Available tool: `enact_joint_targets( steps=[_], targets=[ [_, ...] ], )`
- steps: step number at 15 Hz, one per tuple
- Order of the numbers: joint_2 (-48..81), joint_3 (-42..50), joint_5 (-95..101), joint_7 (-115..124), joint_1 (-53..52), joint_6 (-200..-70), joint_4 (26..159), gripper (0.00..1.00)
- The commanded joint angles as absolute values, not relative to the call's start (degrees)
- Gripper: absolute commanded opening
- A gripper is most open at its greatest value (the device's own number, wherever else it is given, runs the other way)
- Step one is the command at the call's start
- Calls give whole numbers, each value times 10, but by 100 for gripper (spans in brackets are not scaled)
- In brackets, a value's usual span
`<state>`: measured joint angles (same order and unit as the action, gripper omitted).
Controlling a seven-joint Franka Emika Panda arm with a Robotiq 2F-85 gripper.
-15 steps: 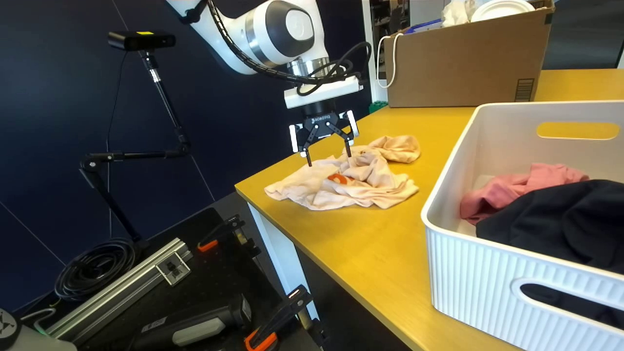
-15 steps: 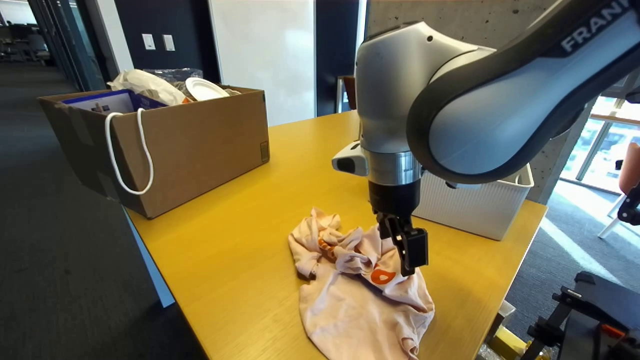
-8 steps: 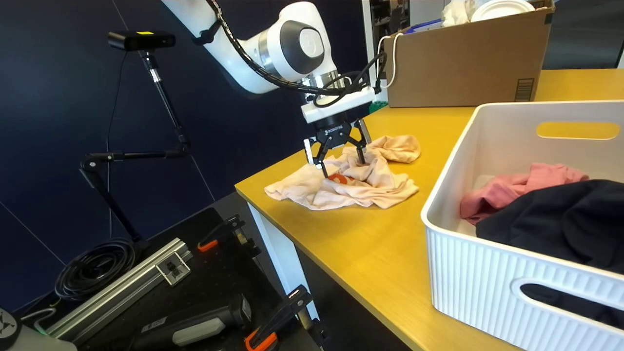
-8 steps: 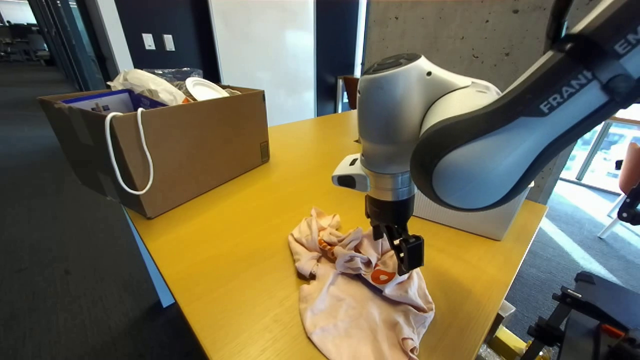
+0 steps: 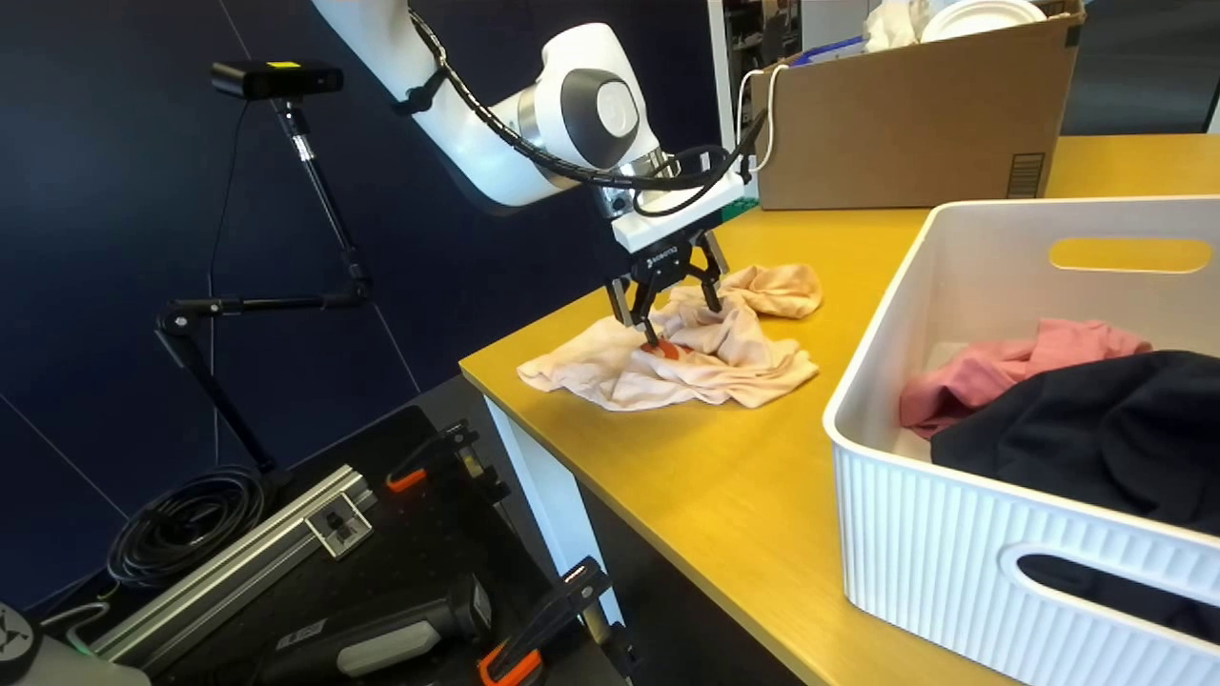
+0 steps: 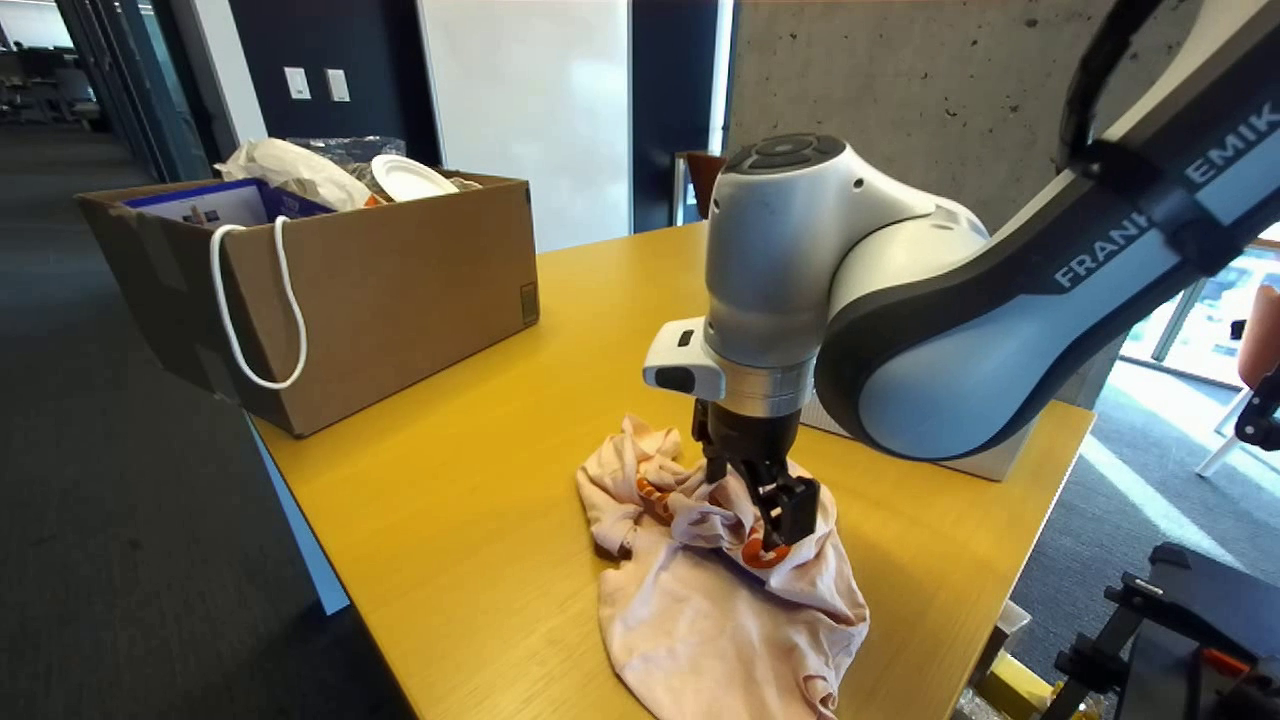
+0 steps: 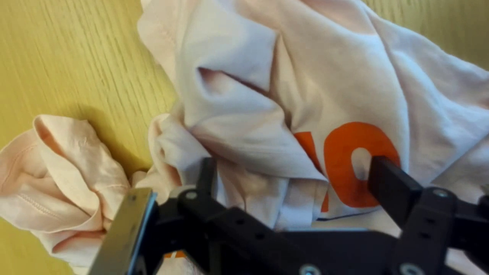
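The pincer (image 5: 684, 324) stands wide over the rumpled peach garment (image 6: 700, 620) on the yellow table (image 6: 480, 480), with nothing pinched; whether its tips touch the cloth I cannot tell. In the wrist view, the finger at right (image 7: 393, 187) overlaps the orange printed ring (image 7: 338, 168), while the finger at left (image 7: 206, 175) stands over bunched folds. For a sound hold, I would want both tips down in the folds before squeezing, yet light on the hard tabletop, so the raised ridge between them gathers as several layers and not one slippery ply. The bunched side should crumple readily; the flatter printed part probably offers less to bite and asks for a slower squeeze. The fabric looks like soft, thin jersey, with stitched seams and deep creases; in an exterior view its near part spreads into a smooth flap and its far end twists into a lumpy roll. To the right in an exterior view sits a ribbed white bin (image 5: 925, 543) holding limp pink cloth (image 5: 991, 367) and dark cloth (image 5: 1096, 438), and beyond it a stiff, smooth cardboard box (image 5: 905, 133).
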<state>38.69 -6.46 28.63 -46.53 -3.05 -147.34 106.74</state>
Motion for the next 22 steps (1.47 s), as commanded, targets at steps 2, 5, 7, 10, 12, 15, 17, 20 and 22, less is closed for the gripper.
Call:
enact_joint_targets(
  steps=[2,5,7,10,12,15,17,20,22],
  targets=[
    [406,-67,280,-527,-19,-1494,1043,100],
    [413,-71,269,-554,-15,-1490,1034,100],
    [416,-67,268,-560,-19,-1490,1032,100],
    [429,-67,265,-569,-19,-1488,1023,100],
    [436,-66,265,-570,-20,-1488,1018,74],
    [437,-64,269,-566,-23,-1495,1024,49],
    [434,-63,271,-564,-24,-1500,1030,34],
    [426,-60,274,-556,-28,-1505,1040,12],
    [422,-57,271,-544,-29,-1504,1043,1]
  ],
)
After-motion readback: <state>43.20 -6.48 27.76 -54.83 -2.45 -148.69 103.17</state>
